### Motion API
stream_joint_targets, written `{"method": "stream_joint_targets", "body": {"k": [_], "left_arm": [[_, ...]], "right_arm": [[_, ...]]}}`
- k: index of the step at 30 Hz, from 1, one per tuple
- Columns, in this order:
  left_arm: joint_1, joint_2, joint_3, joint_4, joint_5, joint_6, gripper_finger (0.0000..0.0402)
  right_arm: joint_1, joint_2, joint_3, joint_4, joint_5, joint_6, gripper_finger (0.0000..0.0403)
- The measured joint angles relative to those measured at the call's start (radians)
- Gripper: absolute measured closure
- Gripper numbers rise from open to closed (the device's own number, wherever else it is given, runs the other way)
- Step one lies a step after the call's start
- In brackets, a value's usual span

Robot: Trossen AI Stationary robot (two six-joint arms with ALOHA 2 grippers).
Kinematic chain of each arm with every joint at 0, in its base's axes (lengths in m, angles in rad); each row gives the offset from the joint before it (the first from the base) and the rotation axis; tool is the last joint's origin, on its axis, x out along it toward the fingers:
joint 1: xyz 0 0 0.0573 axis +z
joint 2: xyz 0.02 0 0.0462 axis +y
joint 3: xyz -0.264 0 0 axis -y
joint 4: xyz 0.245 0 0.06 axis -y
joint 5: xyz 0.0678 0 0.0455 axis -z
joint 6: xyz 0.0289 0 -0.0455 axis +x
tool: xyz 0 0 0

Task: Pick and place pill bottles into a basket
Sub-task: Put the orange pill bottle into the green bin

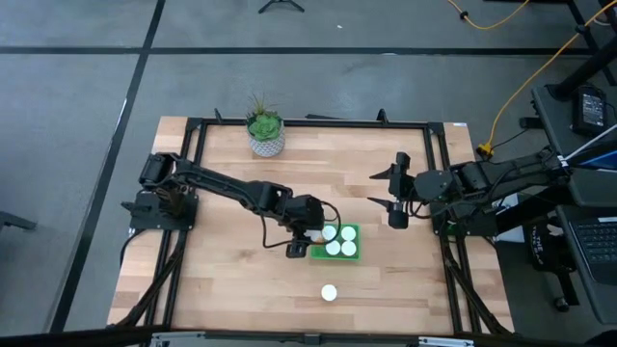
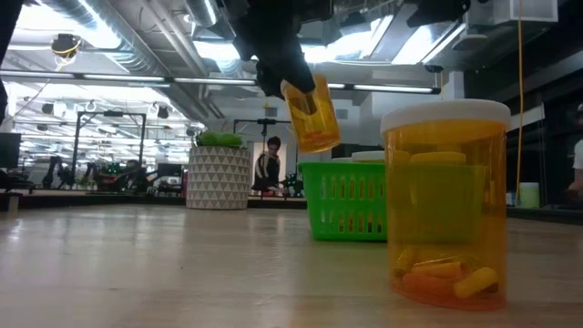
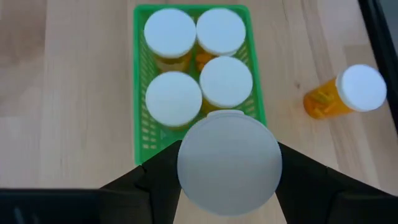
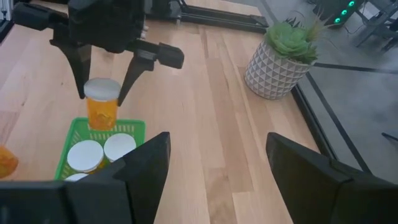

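High view: the bench (image 1: pixel 222 280) carries the green basket (image 1: pixel 353 255) near its middle, four white-capped bottles inside. The left pincer (image 1: pixel 310 234), clenched on a fifth orange pill bottle (image 4: pixel 102 104), hangs over the basket's open end; released off-centre, it may catch the rim and topple. The right pincer (image 1: pixel 397 200) waits, apparently empty.

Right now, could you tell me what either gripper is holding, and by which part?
The left gripper holds a pill bottle by its upper body, just under the white cap, above the green basket. The right gripper holds nothing.
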Motion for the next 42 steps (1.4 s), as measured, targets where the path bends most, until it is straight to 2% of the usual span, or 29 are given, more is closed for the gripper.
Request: {"method": "stream_joint_targets", "body": {"k": [30, 42], "left_arm": [[0.050, 0.000, -0.011, -0.049, 0.013, 0.054, 0.0190], [0.066, 0.014, -0.012, 0.004, 0.060, 0.061, 0.0190]], "right_arm": [[0.000, 0.000, 0.000, 0.007, -0.002, 0.015, 0.0136], [0.000, 0.000, 0.000, 0.007, -0.002, -0.008, 0.0136]]}}
